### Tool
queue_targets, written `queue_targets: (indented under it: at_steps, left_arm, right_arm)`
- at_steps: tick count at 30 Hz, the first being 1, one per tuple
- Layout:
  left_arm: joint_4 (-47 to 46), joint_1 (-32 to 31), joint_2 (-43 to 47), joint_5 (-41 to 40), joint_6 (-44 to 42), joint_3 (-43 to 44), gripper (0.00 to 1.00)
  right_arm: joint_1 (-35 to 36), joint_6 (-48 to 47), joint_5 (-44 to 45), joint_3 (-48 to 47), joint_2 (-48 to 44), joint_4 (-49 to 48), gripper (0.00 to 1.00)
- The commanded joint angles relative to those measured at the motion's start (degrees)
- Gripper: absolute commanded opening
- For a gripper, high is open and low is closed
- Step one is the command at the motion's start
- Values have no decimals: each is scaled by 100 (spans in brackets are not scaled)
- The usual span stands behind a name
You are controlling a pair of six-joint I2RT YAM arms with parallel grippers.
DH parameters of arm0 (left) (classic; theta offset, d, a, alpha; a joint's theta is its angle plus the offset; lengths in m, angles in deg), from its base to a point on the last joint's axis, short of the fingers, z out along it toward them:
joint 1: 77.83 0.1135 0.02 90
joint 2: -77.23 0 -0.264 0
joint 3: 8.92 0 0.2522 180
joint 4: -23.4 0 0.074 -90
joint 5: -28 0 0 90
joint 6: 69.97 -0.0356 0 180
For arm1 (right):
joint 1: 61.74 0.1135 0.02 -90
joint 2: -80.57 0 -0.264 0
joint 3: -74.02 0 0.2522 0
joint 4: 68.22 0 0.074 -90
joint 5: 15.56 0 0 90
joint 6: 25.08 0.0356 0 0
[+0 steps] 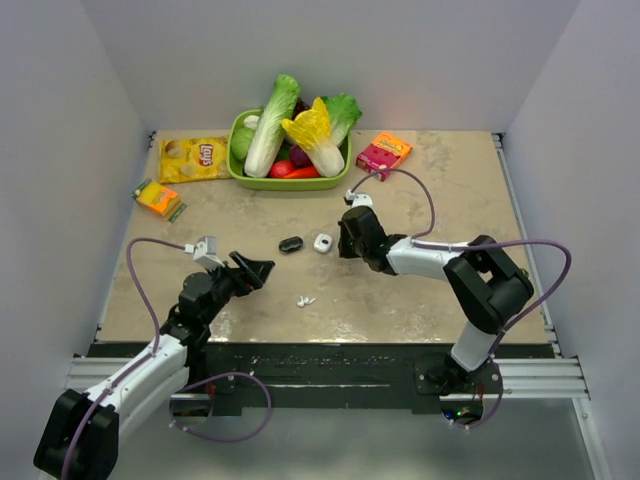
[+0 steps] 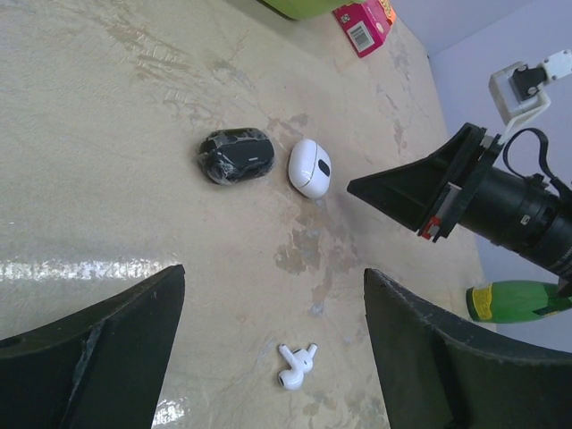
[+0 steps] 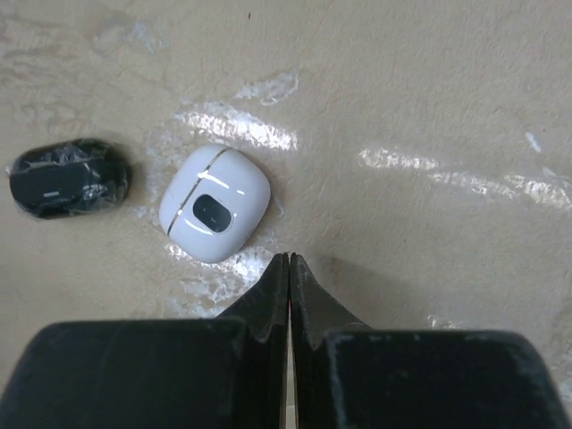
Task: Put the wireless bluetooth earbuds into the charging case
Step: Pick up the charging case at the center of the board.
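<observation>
Charging case: the white rounded charging case point(image 3: 214, 203) lies flat on the table point(image 1: 430, 290) near the middle, its dark oval spot facing up and a thin seam line running across one side.
Earbuds: two white earbuds point(image 2: 297, 364) lie together on the bare table, outside the case and nearer the arm bases than it is.
Black object: a dark rounded object in shiny wrap point(image 3: 68, 177) sits just beside the case, on its left in the top view, not touching it.
Right gripper: the right gripper point(image 3: 289, 257) is low over the table with its jaws pressed together and nothing between them. Its tip is just beside the case's edge, and I cannot tell whether it touches.
Left gripper: the left gripper point(image 2: 273, 271) hovers with its jaws wide apart and empty, and the earbuds show between its fingers in the left wrist view.
Back of table: a green basket point(image 1: 290, 182) of vegetables, a yellow Lay's bag point(image 1: 193, 158), a pink-orange box point(image 1: 384, 152) and a small orange packet point(image 1: 158, 198).
</observation>
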Motion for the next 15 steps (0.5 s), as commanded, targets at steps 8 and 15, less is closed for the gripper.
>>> queue_targets:
  at_steps: [8,15]
  left_arm:
    - [299,-15,331,-44,-119,-393,85]
    - [476,-15,507,-70,-163,-384,85]
  right_arm:
    - [-171,-304,425,-1846,1098,480,0]
    - [-180,-287,293,-1830,1381,481,0]
